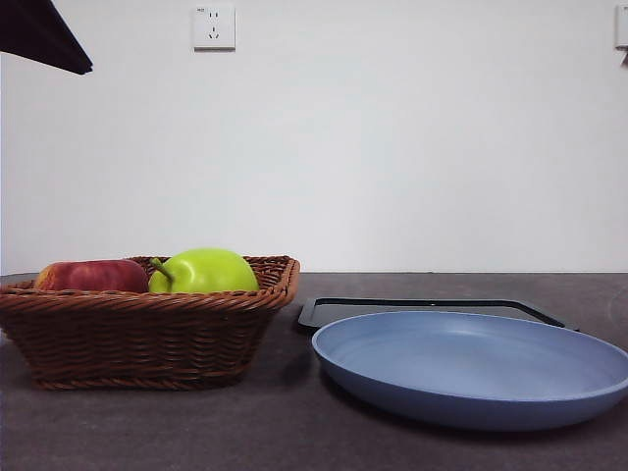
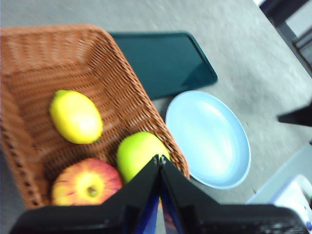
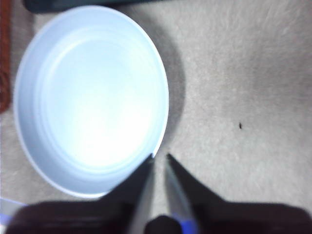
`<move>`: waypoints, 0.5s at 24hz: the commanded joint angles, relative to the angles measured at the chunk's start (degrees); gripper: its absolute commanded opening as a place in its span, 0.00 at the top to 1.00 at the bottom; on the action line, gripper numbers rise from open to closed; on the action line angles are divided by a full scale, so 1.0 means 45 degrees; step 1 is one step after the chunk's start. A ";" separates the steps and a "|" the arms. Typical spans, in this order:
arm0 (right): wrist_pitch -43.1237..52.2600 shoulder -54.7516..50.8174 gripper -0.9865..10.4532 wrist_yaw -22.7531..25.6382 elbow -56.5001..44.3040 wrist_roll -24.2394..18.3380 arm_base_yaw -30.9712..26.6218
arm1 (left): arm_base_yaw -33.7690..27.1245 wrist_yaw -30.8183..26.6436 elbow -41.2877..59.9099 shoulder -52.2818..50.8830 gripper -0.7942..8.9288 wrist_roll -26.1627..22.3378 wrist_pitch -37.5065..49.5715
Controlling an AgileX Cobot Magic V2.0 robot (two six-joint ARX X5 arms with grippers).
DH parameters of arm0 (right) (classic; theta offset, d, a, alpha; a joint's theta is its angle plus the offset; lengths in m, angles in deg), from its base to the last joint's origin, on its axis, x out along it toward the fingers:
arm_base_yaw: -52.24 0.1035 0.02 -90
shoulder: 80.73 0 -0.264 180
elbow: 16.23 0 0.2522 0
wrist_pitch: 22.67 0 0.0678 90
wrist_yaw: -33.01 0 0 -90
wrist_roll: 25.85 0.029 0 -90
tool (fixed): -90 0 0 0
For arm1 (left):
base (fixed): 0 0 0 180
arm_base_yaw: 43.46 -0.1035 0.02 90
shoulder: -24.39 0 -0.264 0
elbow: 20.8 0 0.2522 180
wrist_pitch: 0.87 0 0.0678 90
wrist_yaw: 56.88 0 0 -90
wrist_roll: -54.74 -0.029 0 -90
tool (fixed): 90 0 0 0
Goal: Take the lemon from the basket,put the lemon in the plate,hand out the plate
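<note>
The lemon [image 2: 75,117] lies in the brown wicker basket [image 2: 29,58] beside a green fruit [image 2: 139,152] and a red apple [image 2: 87,183]. In the front view the basket [image 1: 147,339] stands at the left and its wall hides the lemon. The light-blue plate [image 1: 471,368] sits to the right of it with nothing on it. My left gripper [image 2: 160,159] hangs high above the basket's near corner, shut and holding nothing. My right gripper [image 3: 159,157] hovers above the plate's [image 3: 92,97] rim, its jaws nearly together and holding nothing.
A flat black tray [image 1: 432,308] lies behind the plate, next to the basket. A black arm tip [image 1: 44,34] shows at the top left corner of the front view. The table's edge [image 2: 285,41] runs past the plate.
</note>
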 commanded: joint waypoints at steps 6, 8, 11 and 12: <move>0.1569 0.2501 0.64 -0.0015 0.0155 -0.0180 0.0223 | 0.0685 -0.0049 -0.0219 0.0083 0.59 -0.0219 0.0282; 0.2244 0.3123 0.64 -0.0015 0.0151 -0.0170 0.0447 | 0.0787 -0.0053 -0.0219 0.0083 0.58 -0.0214 0.0277; 0.3201 0.4255 0.64 -0.0010 0.0151 0.0029 0.0937 | 0.0797 -0.0053 -0.0219 0.0083 0.58 -0.0209 0.0277; 0.3434 0.4614 0.64 0.0000 0.0151 0.0189 0.1059 | 0.0797 -0.0058 -0.0219 0.0083 0.58 -0.0209 0.0277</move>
